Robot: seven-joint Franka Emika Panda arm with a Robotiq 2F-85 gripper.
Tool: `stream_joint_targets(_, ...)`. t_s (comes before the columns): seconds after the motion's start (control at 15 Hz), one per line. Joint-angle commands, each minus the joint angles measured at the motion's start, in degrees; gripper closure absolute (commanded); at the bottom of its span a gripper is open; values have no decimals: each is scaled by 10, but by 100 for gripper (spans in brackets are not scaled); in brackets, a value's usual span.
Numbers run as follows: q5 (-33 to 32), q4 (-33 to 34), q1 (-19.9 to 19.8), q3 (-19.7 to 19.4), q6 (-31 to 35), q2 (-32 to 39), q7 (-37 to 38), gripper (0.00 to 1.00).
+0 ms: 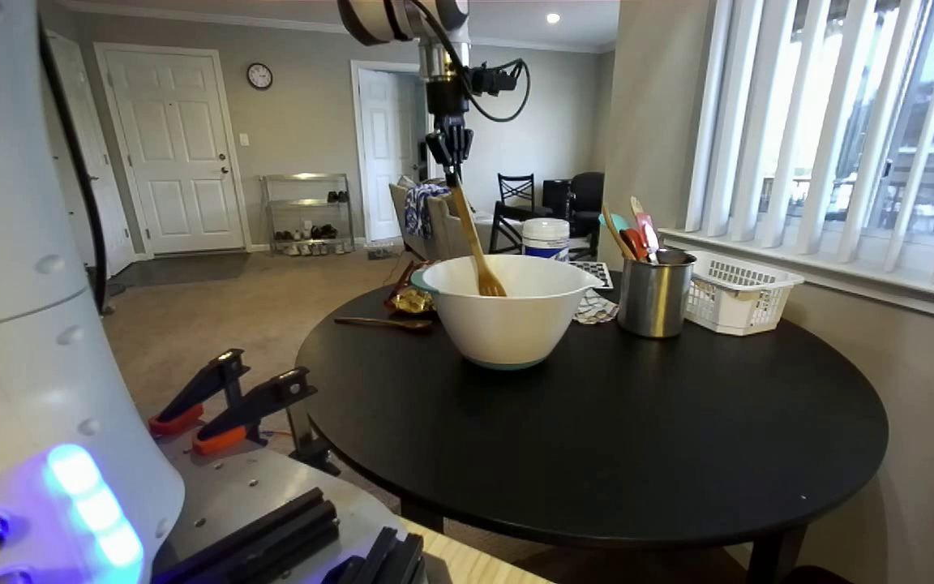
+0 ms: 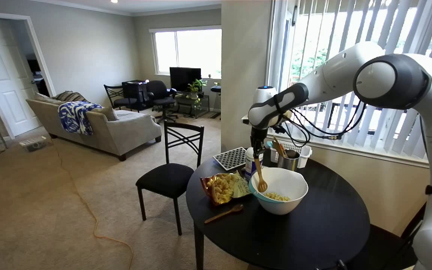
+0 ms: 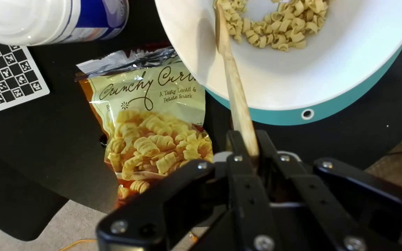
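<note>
My gripper (image 3: 250, 136) is shut on the handle of a wooden fork (image 3: 237, 94), which runs from between the fingertips down into a bowl. That white mixing bowl (image 1: 507, 328) has a teal outer rim band and stands upright on the round table. Inside it lies a heap of pale curled pieces (image 3: 293, 29). In both exterior views the fork (image 2: 260, 174) slants, its tines just inside the bowl near rim height; they do not touch the bottom. Beside the bowl lies a snack bag (image 3: 152, 129) reading "Crunchy Curls". A wooden spoon (image 2: 223, 213) rests on the tabletop nearby.
On the black table (image 1: 637, 438) stand a metal utensil pot (image 1: 653, 296), a white basket (image 1: 747, 304) and a white tub with a blue label (image 3: 96, 17). A checkered board (image 3: 7, 73) lies near the tub. A black chair (image 2: 169, 176) is alongside.
</note>
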Motion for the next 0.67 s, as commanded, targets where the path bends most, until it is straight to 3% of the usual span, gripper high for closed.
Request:
stream_joint_targets(0.0, 10, -32, -7, 5, 10, -8, -17, 97)
stream_joint_targets(0.6, 17, -87, -16, 12, -11, -21, -39, 97)
